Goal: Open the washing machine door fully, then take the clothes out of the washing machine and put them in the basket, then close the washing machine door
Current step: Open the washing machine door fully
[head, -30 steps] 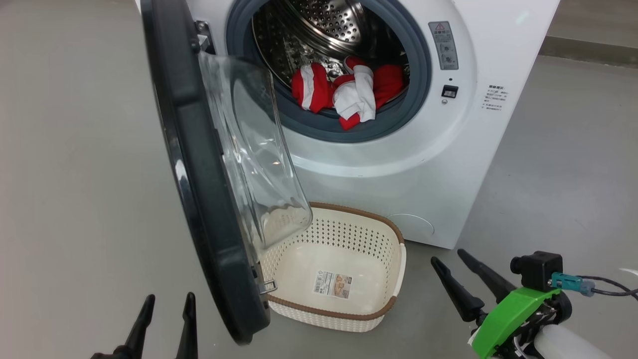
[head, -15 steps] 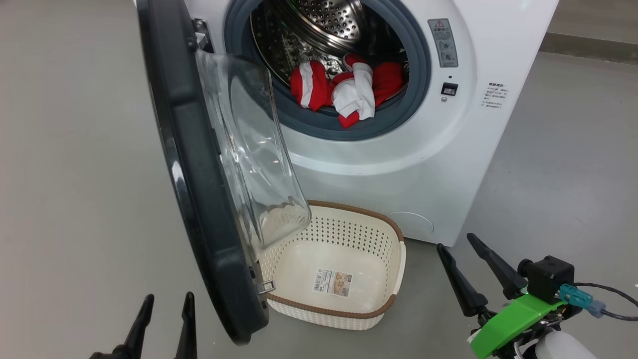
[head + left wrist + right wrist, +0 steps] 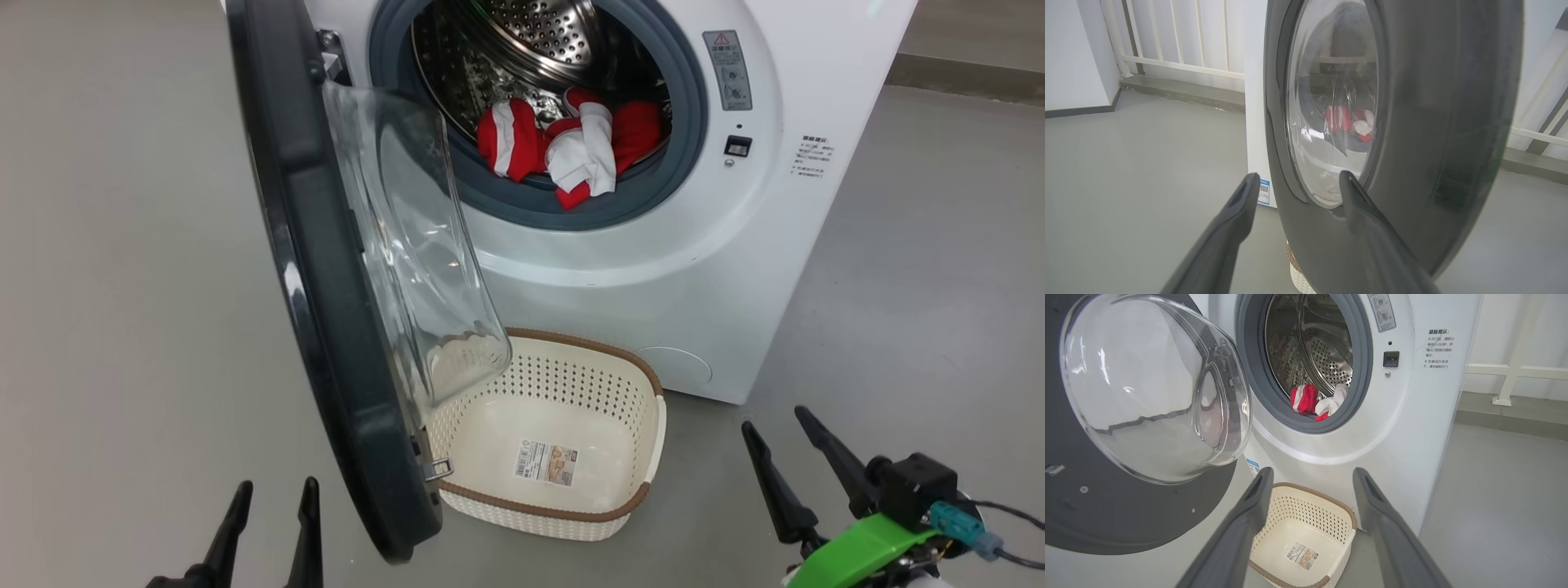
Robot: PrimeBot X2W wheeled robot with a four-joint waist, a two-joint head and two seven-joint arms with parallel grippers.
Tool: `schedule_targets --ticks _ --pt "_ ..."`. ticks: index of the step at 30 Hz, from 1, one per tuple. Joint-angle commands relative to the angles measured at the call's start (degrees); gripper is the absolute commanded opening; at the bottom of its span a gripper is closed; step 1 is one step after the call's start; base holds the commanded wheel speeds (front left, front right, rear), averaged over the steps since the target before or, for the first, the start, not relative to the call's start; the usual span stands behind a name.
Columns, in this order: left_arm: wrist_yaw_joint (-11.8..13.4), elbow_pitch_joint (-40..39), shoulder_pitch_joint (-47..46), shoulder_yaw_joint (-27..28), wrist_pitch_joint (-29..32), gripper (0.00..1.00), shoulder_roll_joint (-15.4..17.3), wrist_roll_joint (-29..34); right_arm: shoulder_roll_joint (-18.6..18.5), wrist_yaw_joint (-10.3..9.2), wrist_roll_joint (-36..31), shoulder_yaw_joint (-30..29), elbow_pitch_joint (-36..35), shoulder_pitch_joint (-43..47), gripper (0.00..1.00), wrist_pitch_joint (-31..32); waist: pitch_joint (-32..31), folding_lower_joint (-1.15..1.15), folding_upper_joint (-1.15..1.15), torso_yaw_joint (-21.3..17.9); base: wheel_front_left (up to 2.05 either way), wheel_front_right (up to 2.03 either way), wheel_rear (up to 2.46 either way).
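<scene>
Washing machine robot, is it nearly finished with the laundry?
Not nearly. Done: the washing machine door stands swung open. In hand: nothing; the left end effector and right end effector are both open and empty. Left: the red and white clothes lie in the drum, the basket is empty, and the door needs closing.

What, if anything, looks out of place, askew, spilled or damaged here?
Nothing damaged or spilled. One small oddity: a piece of the clothes droops over the grey rubber ring, and the open door overhangs one corner of the basket.
</scene>
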Motion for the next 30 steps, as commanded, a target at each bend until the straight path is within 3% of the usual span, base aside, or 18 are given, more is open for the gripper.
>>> schedule_targets --ticks 1,14,16,17,23,30 --pt "-0.07 -1.4 -2.23 1.79 -0.46 1.0 0.43 0.34 -0.24 0.36 -0.54 0.79 -0.97 -0.08 1.0 -0.54 0.01 0.0 0.0 0.03 0.0 0.0 0.0" --pt "0.31 -1.45 -2.44 1.53 -0.46 1.0 0.43 -0.04 0.79 0.36 -2.75 -1.32 -0.07 0.47 1.0 -0.54 0.33 0.0 0.0 -0.23 0.0 0.0 0.0" --pt "0.42 -1.57 -2.56 1.89 -0.46 0.28 0.43 -1.05 0.85 0.36 -2.78 -1.45 -0.09 0.37 1.0 -0.54 0.23 0.0 0.0 -0.2 0.0 0.0 0.0" --pt "0.49 -1.81 -2.62 2.16 -0.46 0.0 0.43 -1.55 0.9 0.36 -2.79 -1.5 -0.16 0.34 1.0 -0.54 0.16 0.0 0.0 -0.18 0.0 0.0 0.0" --pt "0.39 -5.5 -3.3 4.68 -0.46 0.0 0.43 -3.48 1.23 0.36 -3.03 -1.8 -0.47 0.48 1.0 -0.54 -0.09 0.0 0.0 0.15 0.0 0.0 0.0" --pt "1.67 -19.88 -5.12 6.34 -0.46 0.0 0.43 -4.13 1.37 0.36 -3.38 -2.28 -1.37 0.24 1.0 -0.54 0.15 0.0 0.0 0.46 0.0 0.0 0.0"
